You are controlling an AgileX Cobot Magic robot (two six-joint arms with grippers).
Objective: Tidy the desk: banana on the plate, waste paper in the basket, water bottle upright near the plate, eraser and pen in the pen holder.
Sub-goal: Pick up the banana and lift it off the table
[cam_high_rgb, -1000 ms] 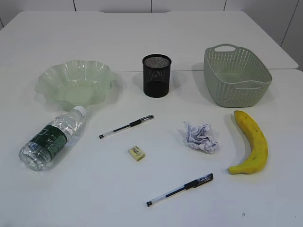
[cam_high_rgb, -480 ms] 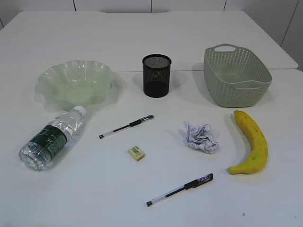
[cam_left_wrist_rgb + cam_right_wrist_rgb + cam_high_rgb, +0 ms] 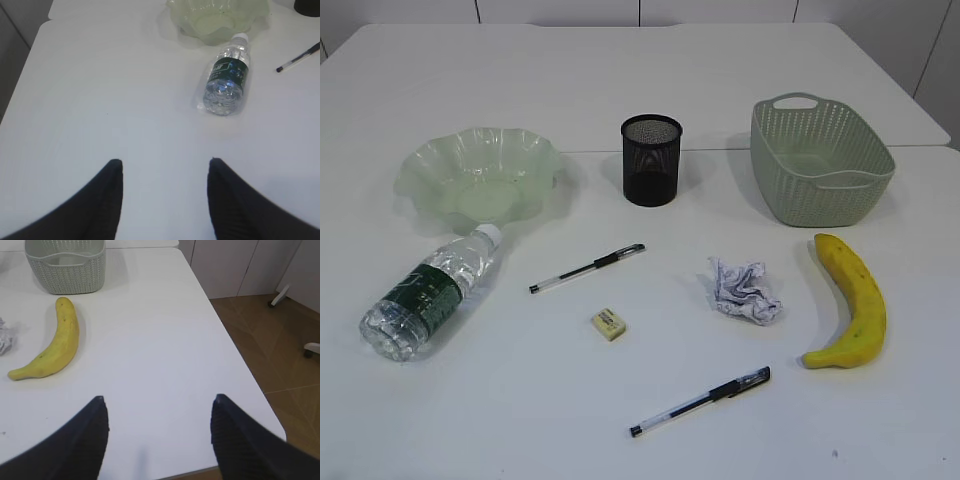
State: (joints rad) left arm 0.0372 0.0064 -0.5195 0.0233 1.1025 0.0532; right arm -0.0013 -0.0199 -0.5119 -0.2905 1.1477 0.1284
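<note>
The banana [image 3: 852, 300] [image 3: 50, 345] lies at the right, below the basket [image 3: 820, 160] [image 3: 66, 264]. Crumpled waste paper [image 3: 744, 290] [image 3: 4, 339] sits mid-table. On its side at the left lies the water bottle [image 3: 428, 290] [image 3: 227, 80], cap toward the pale green plate [image 3: 480, 178] [image 3: 217, 17]. Two pens [image 3: 588, 268] [image 3: 702, 401] and a small eraser [image 3: 608, 323] lie in front of the black mesh pen holder [image 3: 651, 160]. My left gripper [image 3: 165, 165] is open over bare table, short of the bottle. Open too, my right gripper [image 3: 159, 402] hovers near the table's right edge. Neither arm shows in the exterior view.
The white table's [image 3: 640, 80] right edge [image 3: 235, 360] drops to a wooden floor [image 3: 280, 340] with chair casters. One pen's tip [image 3: 299, 57] shows at the right of the left wrist view. The table's left edge [image 3: 30, 55] is well away from the left gripper.
</note>
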